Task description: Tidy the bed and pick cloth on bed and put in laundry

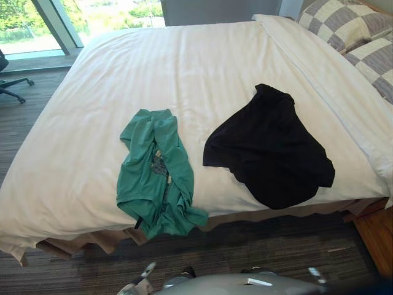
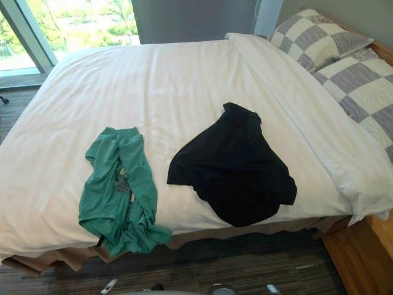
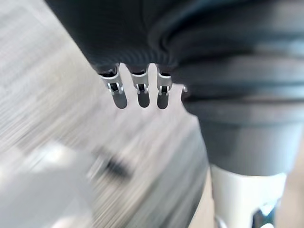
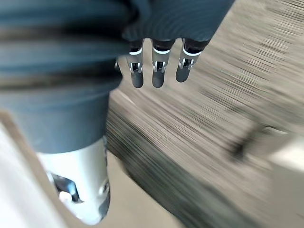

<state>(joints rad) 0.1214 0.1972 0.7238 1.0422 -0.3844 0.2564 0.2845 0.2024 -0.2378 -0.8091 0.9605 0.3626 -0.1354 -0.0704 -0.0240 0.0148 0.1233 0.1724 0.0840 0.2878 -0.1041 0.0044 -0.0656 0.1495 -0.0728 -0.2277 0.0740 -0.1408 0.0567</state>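
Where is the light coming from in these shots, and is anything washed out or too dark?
Left eye view: daylight comes through the window at the far left, washed out; the white bedcover is evenly lit. Right eye view: the black garment is too dark to show folds; the green shirt reads clearly.

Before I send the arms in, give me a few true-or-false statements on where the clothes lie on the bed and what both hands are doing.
1. The crumpled green garment lies on the white bed cover, its lower end over the near edge. True.
2. The black garment overlaps the green one. False: bare white cover lies between them.
3. The left hand grips cloth. False: its fingers are straight and hold nothing, above the floor.
4. The right hand is open and empty. True.
5. The grey-and-white checked pillows lie beside the green garment. False: they sit at the bed's far right corner, away from both garments.
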